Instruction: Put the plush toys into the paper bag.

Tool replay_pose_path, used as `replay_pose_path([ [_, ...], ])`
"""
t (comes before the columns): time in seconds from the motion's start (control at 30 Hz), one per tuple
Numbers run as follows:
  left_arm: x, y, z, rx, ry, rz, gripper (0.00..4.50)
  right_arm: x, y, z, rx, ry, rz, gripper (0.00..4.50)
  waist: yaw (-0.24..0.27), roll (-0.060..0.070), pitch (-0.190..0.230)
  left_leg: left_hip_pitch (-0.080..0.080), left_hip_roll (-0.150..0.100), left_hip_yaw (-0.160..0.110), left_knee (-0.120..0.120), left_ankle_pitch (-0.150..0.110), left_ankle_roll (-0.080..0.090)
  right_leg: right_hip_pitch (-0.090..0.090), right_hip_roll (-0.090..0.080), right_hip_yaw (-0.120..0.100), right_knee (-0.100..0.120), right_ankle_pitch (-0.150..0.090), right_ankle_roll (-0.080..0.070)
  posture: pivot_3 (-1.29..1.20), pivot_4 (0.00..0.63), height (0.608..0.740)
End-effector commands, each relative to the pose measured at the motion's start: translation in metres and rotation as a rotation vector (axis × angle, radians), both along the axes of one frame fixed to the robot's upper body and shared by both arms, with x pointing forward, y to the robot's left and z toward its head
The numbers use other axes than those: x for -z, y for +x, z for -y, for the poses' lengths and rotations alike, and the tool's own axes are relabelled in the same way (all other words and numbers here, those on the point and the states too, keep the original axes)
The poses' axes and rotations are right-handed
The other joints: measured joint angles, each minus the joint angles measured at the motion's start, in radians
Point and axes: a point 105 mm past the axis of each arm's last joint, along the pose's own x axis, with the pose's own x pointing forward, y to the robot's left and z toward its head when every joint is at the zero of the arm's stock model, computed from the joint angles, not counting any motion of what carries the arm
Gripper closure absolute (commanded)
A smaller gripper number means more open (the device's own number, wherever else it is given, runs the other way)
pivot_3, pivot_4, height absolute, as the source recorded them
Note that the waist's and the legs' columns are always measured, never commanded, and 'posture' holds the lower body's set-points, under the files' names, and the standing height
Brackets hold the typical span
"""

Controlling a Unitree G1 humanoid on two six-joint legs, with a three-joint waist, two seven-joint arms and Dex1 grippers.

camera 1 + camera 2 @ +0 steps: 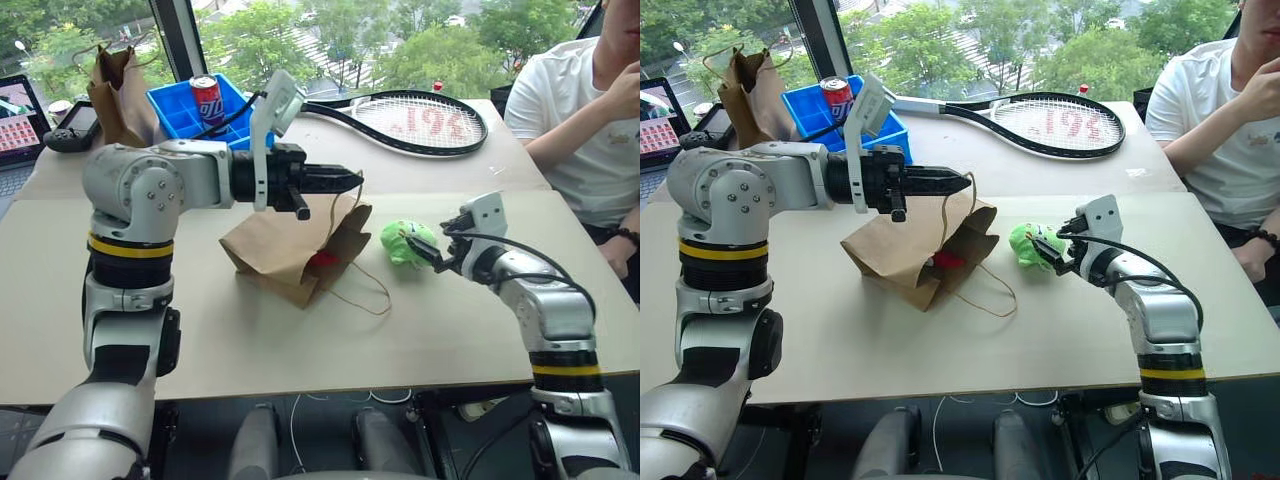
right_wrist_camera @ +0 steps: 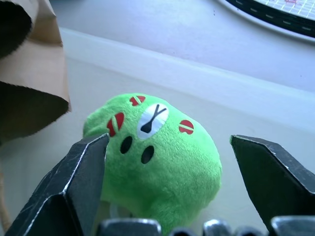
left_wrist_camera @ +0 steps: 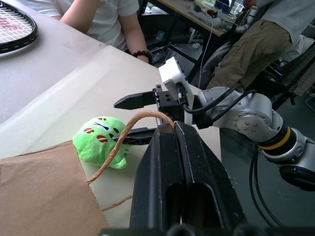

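The left arm reaches across at chest height, its forearm level and pointing toward the robot's right; the left gripper [image 1: 350,181] has its two black fingers pressed together on a thin twine loop. The right arm stretches low and forward, elbow bent, and the right gripper [image 1: 428,247] holds its fingers spread wide apart.

light-brown kraft paper bag [image 1: 285,248] with beige twine handle [image 3: 129,130], red toy [image 1: 323,260] at its mouth, bright green plush [image 2: 162,152] with red patches, black eyes, white face mark, blue bin [image 1: 185,108], red can [image 1: 208,98], black racket [image 1: 415,122]
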Motion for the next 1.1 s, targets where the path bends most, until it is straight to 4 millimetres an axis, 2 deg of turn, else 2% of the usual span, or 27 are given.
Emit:
replay_pose_path([
  [0.03, -0.014, -0.002, 0.000, -0.002, -0.020, 0.062, 4.50, 0.012, 0.004, -0.008, -0.046, 0.024, -0.010, 1.50, 0.000, 0.000, 0.000, 0.000, 0.000, 0.000, -0.001, 0.000, 0.000, 0.000, 0.000, 0.000, 0.000, 0.000, 0.000, 0.00, 0.150, 0.740],
  [0.13, -0.016, -0.001, -0.002, -0.012, -0.025, 0.070, 4.50, 0.005, 0.000, -0.007, -0.083, 0.010, 0.004, 2.49, 0.000, 0.000, 0.000, 0.000, 0.000, 0.000, -0.001, 0.000, 0.000, 0.000, 0.000, 0.000, 0.000, 0.000, 0.000, 0.00, 0.150, 0.740],
  [0.3, -0.020, 0.002, -0.003, -0.034, -0.053, 0.056, 4.50, -0.036, -0.023, -0.005, -0.183, 0.053, 0.030, 4.23, 0.004, 0.000, 0.000, 0.000, 0.000, 0.000, 0.000, 0.000, 0.000, 0.000, 0.000, 0.000, 0.000, 0.000, 0.000, 0.00, 0.150, 0.740],
  [0.33, -0.020, 0.002, -0.004, -0.035, -0.056, 0.054, 4.50, -0.042, -0.030, -0.007, -0.218, 0.053, 0.024, 4.45, 0.004, 0.000, 0.000, 0.000, 0.000, 0.000, 0.000, 0.000, 0.000, 0.000, 0.000, 0.000, 0.000, 0.000, 0.000, 0.00, 0.150, 0.740],
  [0.47, -0.021, 0.003, -0.002, -0.033, -0.058, 0.053, 4.50, -0.060, -0.050, -0.033, -0.345, 0.047, -0.006, 4.49, 0.004, 0.001, 0.000, 0.000, 0.000, 0.000, 0.000, 0.000, 0.000, 0.000, 0.000, 0.000, 0.000, 0.000, 0.000, 0.00, 0.150, 0.740],
  [0.6, -0.020, 0.002, 0.001, -0.021, -0.056, 0.053, 4.50, -0.064, -0.053, -0.061, -0.398, 0.038, -0.016, 4.49, -0.001, 0.001, 0.000, 0.000, 0.000, 0.000, 0.000, 0.000, 0.000, 0.000, 0.000, 0.000, 0.000, 0.000, 0.000, 0.00, 0.150, 0.740],
  [0.73, -0.022, -0.001, 0.005, -0.003, -0.063, 0.053, 4.50, -0.059, -0.041, -0.092, -0.422, 0.032, -0.030, 4.49, 0.000, 0.001, 0.000, 0.000, 0.000, 0.000, 0.000, 0.000, 0.000, 0.000, 0.000, 0.000, 0.000, 0.000, 0.000, 0.00, 0.150, 0.740],
  [0.93, -0.018, -0.012, 0.015, 0.051, -0.062, 0.046, 4.50, -0.053, -0.013, -0.120, -0.424, 0.010, -0.042, 4.49, 0.005, 0.001, 0.000, -0.001, 0.000, 0.000, 0.000, 0.000, 0.000, -0.001, 0.000, 0.000, 0.000, 0.000, 0.000, 0.00, 0.150, 0.740],
  [1.1, -0.017, -0.019, 0.021, 0.074, -0.075, 0.032, 4.50, -0.041, 0.001, -0.141, -0.425, 0.133, -0.081, 4.49, 0.005, 0.001, 0.000, -0.001, 0.000, 0.000, 0.000, 0.000, 0.000, -0.001, 0.000, 0.000, 0.000, 0.000, 0.000, 0.00, 0.150, 0.740],
])
